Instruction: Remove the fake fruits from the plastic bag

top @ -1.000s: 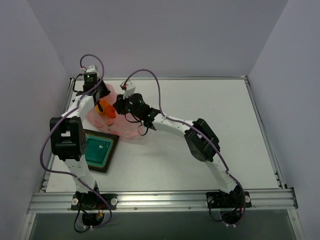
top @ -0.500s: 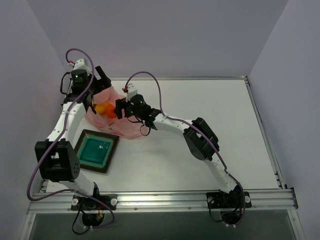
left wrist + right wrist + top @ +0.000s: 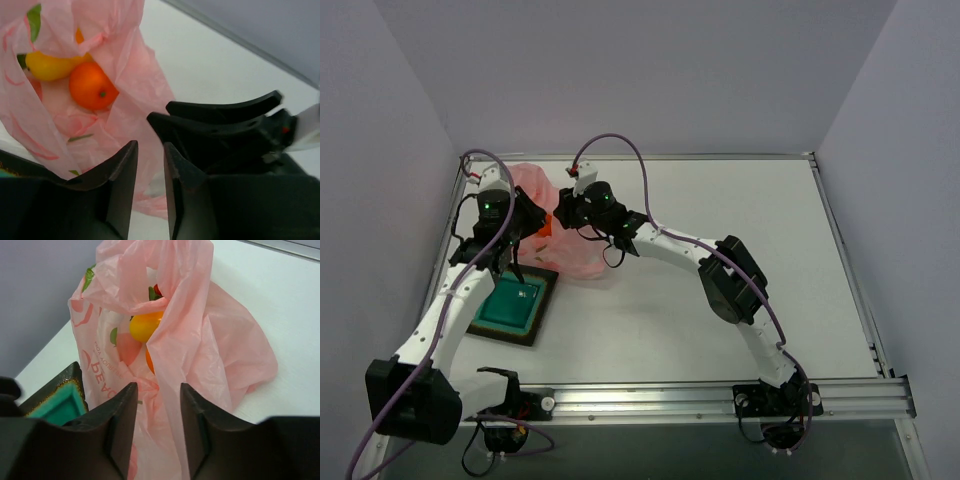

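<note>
count: 1 pink plastic bag (image 3: 200,340), 3 fake fruits visible inside – 1 round orange (image 3: 91,86), 1 yellow oval (image 3: 49,67), 1 small red piece (image 3: 157,289); 1 teal tray (image 3: 514,304); 2 arms

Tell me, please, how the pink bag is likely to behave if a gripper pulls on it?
The bag looks thin and wrinkled, so it would probably bunch and stretch rather than slide. The round orange fruit inside may roll as the film shifts.

White table (image 3: 720,230) — pink bag (image 3: 575,255) (crumpled) beside dark tray (image 3: 546,300).
</note>
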### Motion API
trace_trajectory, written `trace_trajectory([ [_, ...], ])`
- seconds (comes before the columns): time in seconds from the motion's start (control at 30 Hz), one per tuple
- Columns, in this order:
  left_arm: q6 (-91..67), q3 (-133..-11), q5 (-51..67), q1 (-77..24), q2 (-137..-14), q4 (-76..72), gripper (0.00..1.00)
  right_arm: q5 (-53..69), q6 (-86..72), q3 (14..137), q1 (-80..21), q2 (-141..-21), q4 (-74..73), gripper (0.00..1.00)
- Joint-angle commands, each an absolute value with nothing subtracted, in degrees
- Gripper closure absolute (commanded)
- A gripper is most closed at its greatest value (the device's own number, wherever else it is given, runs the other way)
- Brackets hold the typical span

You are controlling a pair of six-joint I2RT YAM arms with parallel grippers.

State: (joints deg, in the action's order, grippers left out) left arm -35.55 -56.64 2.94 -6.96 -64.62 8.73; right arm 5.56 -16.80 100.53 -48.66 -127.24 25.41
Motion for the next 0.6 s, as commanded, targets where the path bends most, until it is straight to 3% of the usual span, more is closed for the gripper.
trace_trajectory([
  [0.0,-41.57,-55.38,0.53,-7.82,-68.55,7.57,0.75,4.66,-16.61,100.99,-48.08,-124.72,24.87,0.67],
  [0.03,-41.83,-55.37,0.53,-8.61,-70.12,6.95,0.79,4.22,-16.44,100.81,-48.08,-124.80,24.70,0.69],
  [0.1,-42.01,-56.24,-3.84,-9.31,-71.80,6.24,0.82,3.96,-15.73,100.72,-47.90,-125.07,23.56,0.65],
  [0.17,-41.31,-57.04,-5.88,-9.40,-74.43,5.37,0.82,3.78,-14.95,100.46,-47.73,-125.33,22.77,0.49],
  [0.23,-40.96,-58.61,-8.60,-9.40,-77.41,4.84,0.82,3.52,-15.03,99.76,-47.38,-125.42,22.76,0.43],
  [0.47,-39.29,-62.04,-12.91,-9.05,-86.74,3.69,0.62,3.07,-13.80,99.14,-46.41,-124.98,22.06,0.53],
  [0.57,-39.03,-62.14,-13.36,-8.44,-88.68,2.64,0.47,4.04,-13.62,99.40,-46.14,-125.16,21.27,0.55],
])
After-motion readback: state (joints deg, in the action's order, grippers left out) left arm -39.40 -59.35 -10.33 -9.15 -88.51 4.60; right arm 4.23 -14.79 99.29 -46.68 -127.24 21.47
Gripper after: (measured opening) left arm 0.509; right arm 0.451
